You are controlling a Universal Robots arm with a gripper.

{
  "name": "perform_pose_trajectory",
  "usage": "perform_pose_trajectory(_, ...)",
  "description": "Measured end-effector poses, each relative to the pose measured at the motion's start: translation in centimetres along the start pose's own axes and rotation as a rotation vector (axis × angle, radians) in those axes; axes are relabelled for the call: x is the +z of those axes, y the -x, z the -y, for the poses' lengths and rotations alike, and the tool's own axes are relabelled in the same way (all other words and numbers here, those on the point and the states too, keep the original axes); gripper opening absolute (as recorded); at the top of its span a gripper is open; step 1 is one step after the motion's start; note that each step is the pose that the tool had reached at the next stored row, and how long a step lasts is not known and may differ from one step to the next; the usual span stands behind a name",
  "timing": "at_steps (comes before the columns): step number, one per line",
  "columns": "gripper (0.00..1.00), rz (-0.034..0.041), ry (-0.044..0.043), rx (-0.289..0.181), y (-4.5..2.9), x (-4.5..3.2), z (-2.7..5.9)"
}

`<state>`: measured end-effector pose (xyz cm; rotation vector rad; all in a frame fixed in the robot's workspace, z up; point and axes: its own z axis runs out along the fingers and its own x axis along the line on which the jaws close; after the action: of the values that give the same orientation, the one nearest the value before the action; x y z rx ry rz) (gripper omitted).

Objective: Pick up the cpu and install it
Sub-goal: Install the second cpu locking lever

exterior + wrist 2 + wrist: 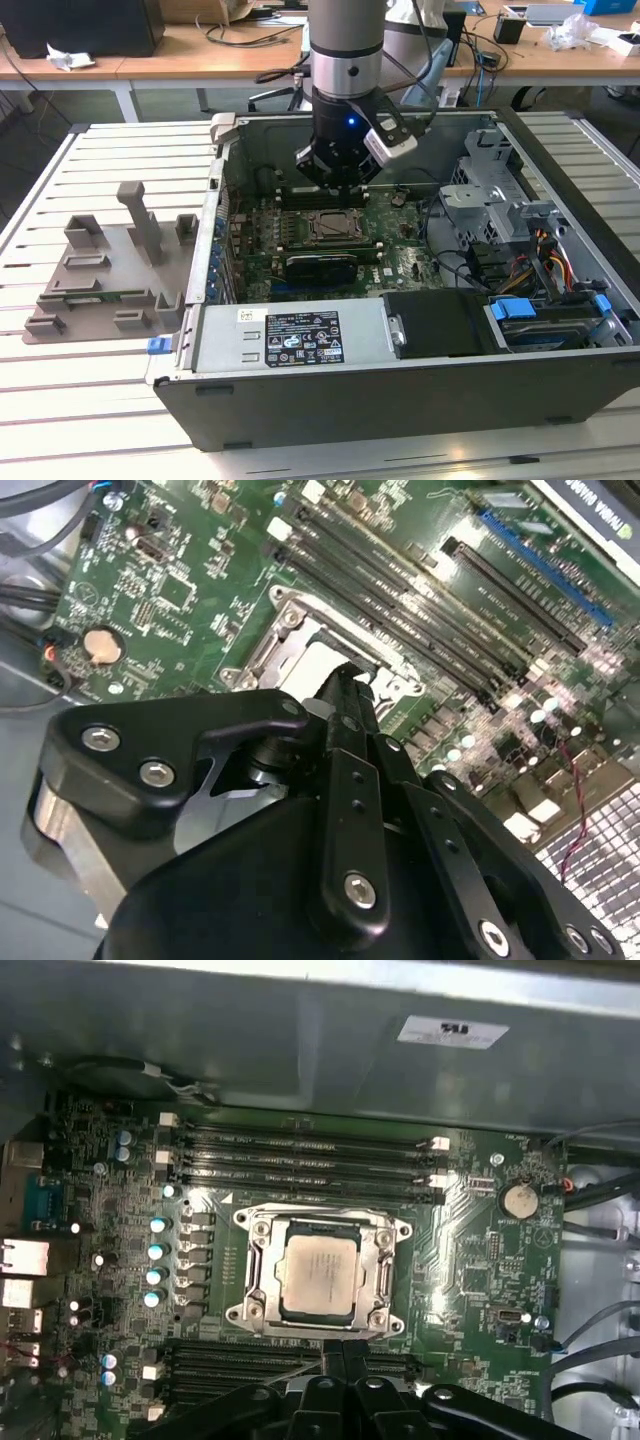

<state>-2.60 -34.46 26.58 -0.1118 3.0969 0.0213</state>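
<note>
— One arm, one gripper [338, 178], hanging inside the open computer case [400, 395]. Where does it sit exactly?

— Above the motherboard [400, 262], just over the square socket frame [331, 228] in the exterior view. In the first wrist view its black linkage [345, 1400] fills the edge nearest the camera, just beside the frame.

— And the cpu?

— The cpu [318, 1275] lies flat inside the socket frame [318, 1272], silver top up, thin dark green rim showing round it. The metal frame surrounds it on all four sides. In the second wrist view a pale patch of it [318, 668] peeks out just past the fingertips.

— Are the jaws on it?

— No. They are drawn together with nothing between them, and they stand clear of the chip.

— What else is around?

— Rows of memory slots [300, 1155] run along both sides of the socket. A coin cell [519, 1199] sits near one corner of the board. Outside the case, toward the exterior view's left, a grey plastic tray [105, 275] with upright blocks rests on the slatted white worktop [90, 400].
</note>
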Motion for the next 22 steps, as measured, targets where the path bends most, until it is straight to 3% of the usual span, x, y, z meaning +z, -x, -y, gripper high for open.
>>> perform_pose_trajectory(11,0.11,0.0000,0.0000,0.000,-0.59,1.50,1.05)
perform_pose_trajectory(22,0.11,0.0002,0.0002,0.000,-2.49,2.99,1.95)
